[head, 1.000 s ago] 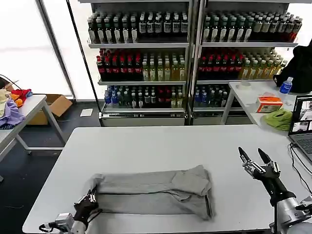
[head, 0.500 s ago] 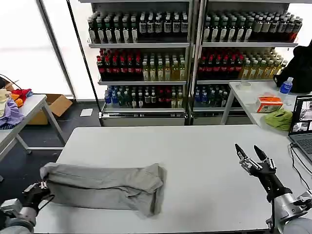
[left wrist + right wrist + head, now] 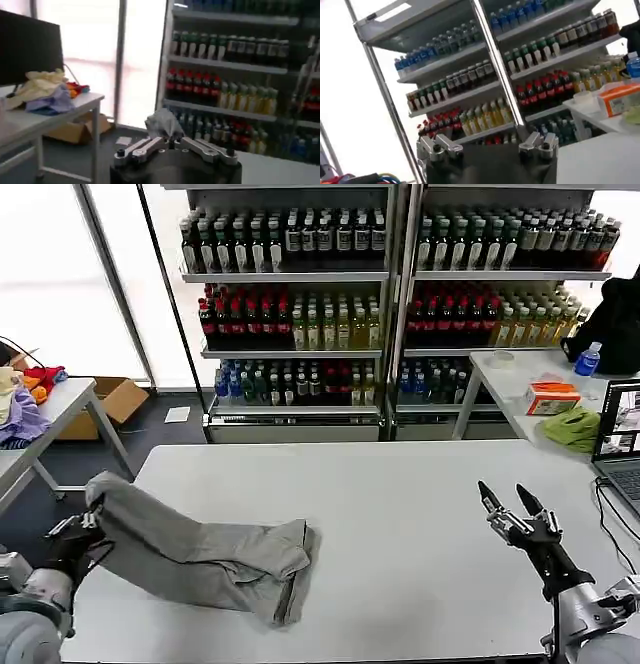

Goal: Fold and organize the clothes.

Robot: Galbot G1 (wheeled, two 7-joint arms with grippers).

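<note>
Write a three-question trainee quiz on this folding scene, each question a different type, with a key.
1. True or false: the left claw is shut on one end of the grey shirt.
2. Multiple choice: the right claw is (A) gripping the shirt, (B) open above the table and holding nothing, (C) resting on the laptop.
3. Fill in: the end of the shirt held by the left claw hangs past the table's ____ edge.

Key: 1 true; 2 B; 3 left.
</note>
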